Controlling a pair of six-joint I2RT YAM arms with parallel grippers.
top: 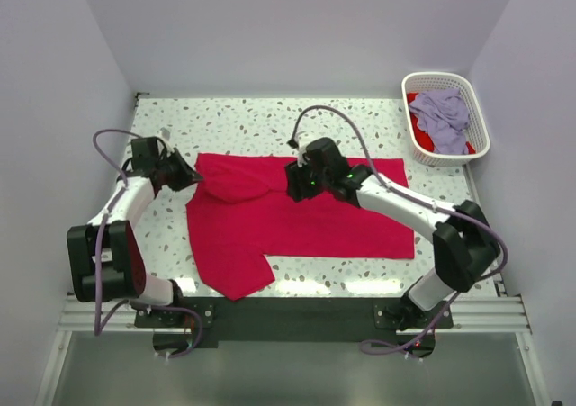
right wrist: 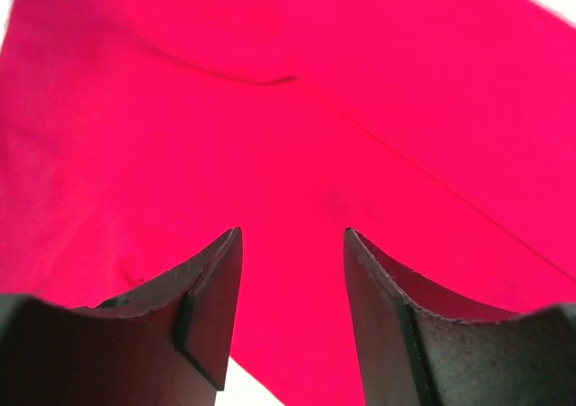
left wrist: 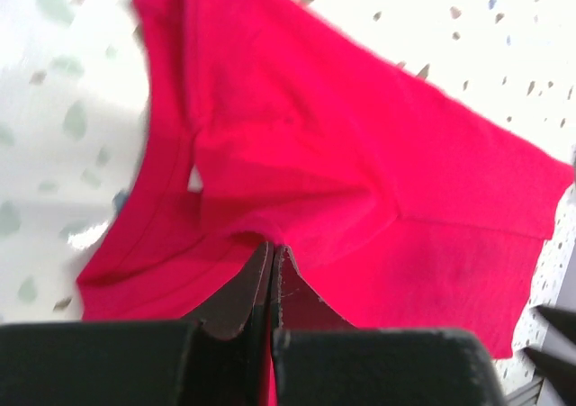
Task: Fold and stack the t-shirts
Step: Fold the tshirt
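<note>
The left white-and-black jointed arm [top: 121,210] folds up from its base. Its wrist is bent so the black two-finger left gripper [top: 196,179] points across at its neighbour, fingers [left wrist: 243,289] pressed flat together on a pinch of the crimson red cloth t-shirt [left wrist: 360,154]. The right arm [top: 405,206] stretches low toward it, elbow out. The right gripper [right wrist: 292,239] tilts downward with its fingers [right wrist: 211,298] parted, the cloth just beyond their tips.

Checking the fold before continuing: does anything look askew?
Yes. The red t-shirt lies unevenly: one flap juts toward the near edge of the table, and cloth bunches where the left end effector pinches it.
</note>
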